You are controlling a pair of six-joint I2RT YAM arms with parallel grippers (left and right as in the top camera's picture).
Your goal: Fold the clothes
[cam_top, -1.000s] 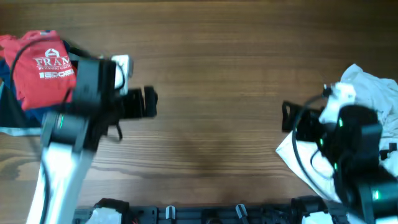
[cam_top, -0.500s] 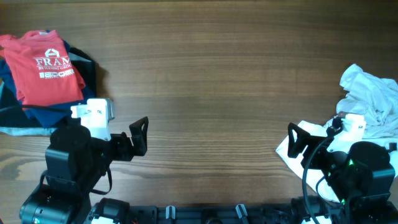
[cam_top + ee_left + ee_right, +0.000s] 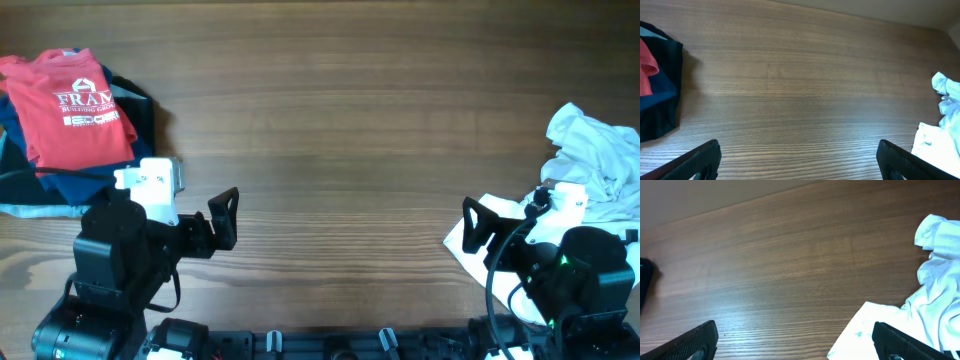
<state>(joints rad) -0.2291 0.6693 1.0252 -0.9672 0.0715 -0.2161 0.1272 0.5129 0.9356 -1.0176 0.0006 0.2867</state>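
Gaping left gripper (image 3: 228,218), right gripper (image 3: 472,228), red T-shirt (image 3: 80,105)

The table (image 3: 350,120) was brown wood with fine, straight grain, smooth and mostly matt with a faint sheen. At far left the red T-shirt (image 3: 80,110) was soft matt cloth with flat white print, lying on dark cloth (image 3: 140,100) of the same dull finish, and at right the white shirts (image 3: 600,160) were thin, crumpled matt cloth. The left gripper (image 3: 226,214) and the right gripper (image 3: 473,222) had fingers that looked like dull black plastic.
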